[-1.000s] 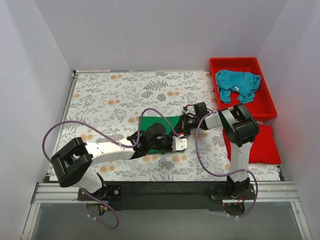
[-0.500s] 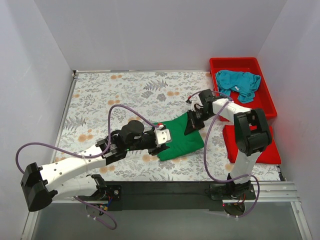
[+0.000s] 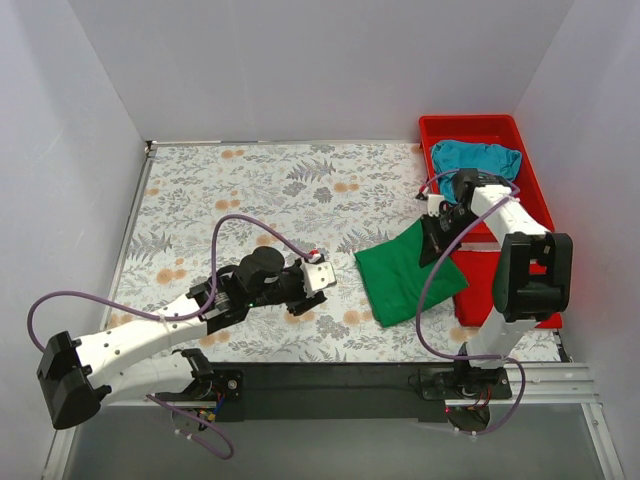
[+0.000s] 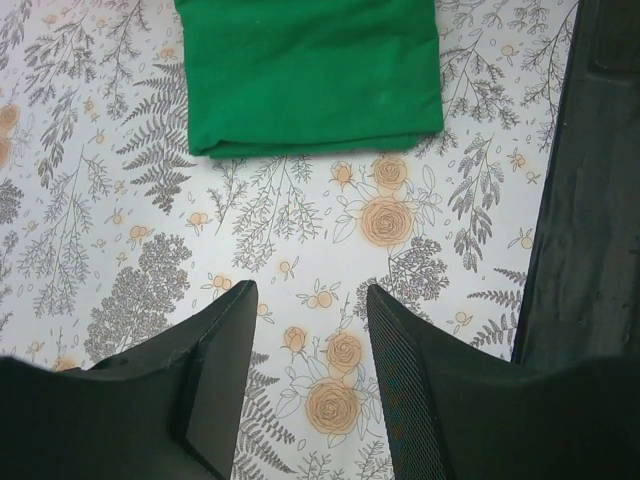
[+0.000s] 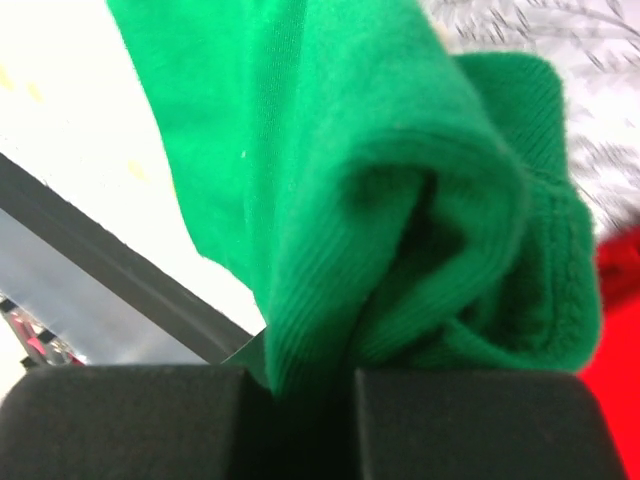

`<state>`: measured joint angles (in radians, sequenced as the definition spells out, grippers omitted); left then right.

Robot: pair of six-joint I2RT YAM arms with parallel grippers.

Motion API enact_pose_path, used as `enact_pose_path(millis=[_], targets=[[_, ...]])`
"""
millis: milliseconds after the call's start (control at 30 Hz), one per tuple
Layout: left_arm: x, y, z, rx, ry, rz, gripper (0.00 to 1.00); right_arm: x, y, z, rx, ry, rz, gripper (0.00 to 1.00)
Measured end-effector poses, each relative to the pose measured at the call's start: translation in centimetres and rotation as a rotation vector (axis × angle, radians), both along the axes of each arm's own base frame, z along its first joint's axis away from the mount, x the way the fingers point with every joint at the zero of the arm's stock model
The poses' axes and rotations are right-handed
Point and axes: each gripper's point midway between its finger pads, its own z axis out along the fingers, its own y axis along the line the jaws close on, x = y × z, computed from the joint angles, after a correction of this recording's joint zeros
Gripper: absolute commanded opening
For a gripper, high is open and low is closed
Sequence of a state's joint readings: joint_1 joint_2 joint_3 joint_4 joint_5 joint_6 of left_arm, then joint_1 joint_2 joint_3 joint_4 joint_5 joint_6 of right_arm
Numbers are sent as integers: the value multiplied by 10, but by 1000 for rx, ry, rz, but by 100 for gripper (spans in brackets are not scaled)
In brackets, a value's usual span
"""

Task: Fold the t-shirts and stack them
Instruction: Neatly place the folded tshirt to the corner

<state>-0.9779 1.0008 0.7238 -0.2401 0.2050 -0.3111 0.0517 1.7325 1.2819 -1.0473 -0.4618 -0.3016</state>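
**Green shirt folded and pinched by right tool, left tool free**

Green t-shirt [image 3: 405, 280] lies as a folded block on the bench [image 3: 230, 190], right of centre. The middle of its right edge is lifted and clamped in the right tool [image 3: 430, 243]. The right wrist view shows bunched green fabric squeezed between the closed fingers.

Left tool [image 4: 308, 330] has its jaws apart with nothing between them, only floral bench below. It sits left of the shirt, near but not touching. In the left wrist view the shirt lies straight ahead of this tool, its long axis crosswise to the fingers and the folded edge facing them.

Right arm is the nearer one and already on the cloth.

Red tub [image 3: 470, 125] is at the far right corner and holds the teal t-shirt [image 3: 478, 163], crumpled and unfolded. Folded red t-shirt lies nearer than the tub, and the green shirt's right edge reaches it; can't tell if they overlap.

Judgement: green fold looks about done. Next likely steps are laying the green shirt on the red one and fetching the teal one, which lies just beyond the right tool
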Motion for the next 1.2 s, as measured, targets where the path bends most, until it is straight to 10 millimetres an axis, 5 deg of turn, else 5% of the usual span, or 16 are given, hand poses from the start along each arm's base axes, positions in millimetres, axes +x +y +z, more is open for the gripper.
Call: enact_pose_path(millis=[633, 1200], targets=[[-4, 12, -15, 30, -10, 0, 47, -23, -112, 45, -170, -81, -71, 1], [-9, 20, -23, 33, -17, -4, 47, -38, -143, 83, -338, -254, -49, 1]])
